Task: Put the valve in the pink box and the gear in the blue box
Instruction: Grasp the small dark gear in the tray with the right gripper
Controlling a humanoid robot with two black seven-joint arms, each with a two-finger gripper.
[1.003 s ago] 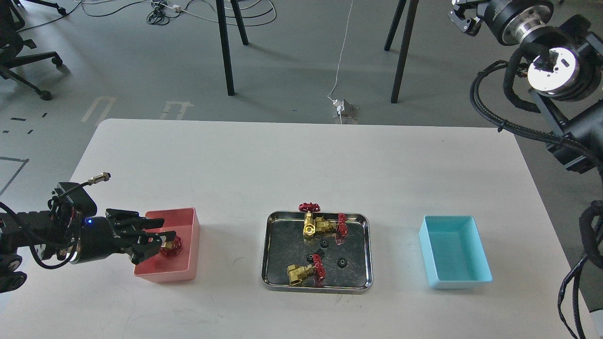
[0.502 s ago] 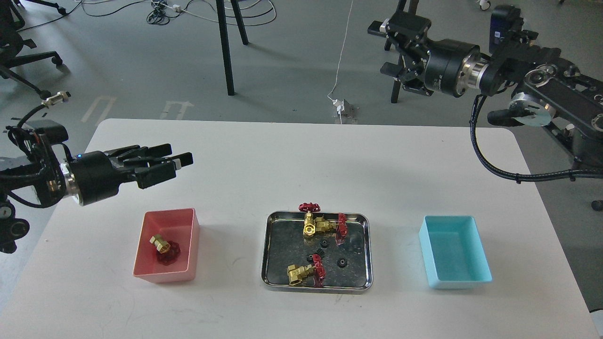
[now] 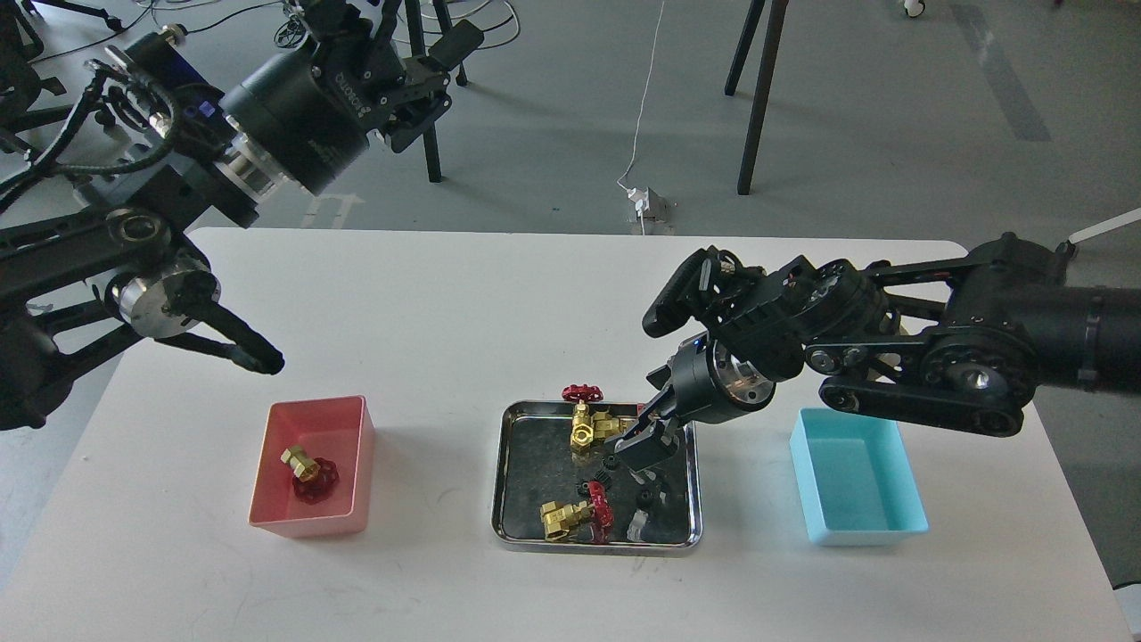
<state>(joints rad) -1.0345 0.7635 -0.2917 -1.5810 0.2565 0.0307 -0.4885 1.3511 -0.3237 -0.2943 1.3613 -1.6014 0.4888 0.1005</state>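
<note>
Head view. Steel tray (image 3: 504, 499) at table centre, taken as landmark. Pink box (image 3: 352, 499) left of tray; valve (image 3: 309, 472) lying inside it, brass body up-left, red handwheel down-right. Blue box (image 3: 905, 486) right of tray. In tray: three more valves (image 3: 593, 426), (image 3: 575, 519), small black gear (image 3: 595, 489) between them. Right gripper (image 3: 644, 453) low over tray's right half, fingers' spread cannot be told. Left gripper (image 3: 423, 67) raised high, far up-left of tray, fingers apart, holding nothing.
</note>
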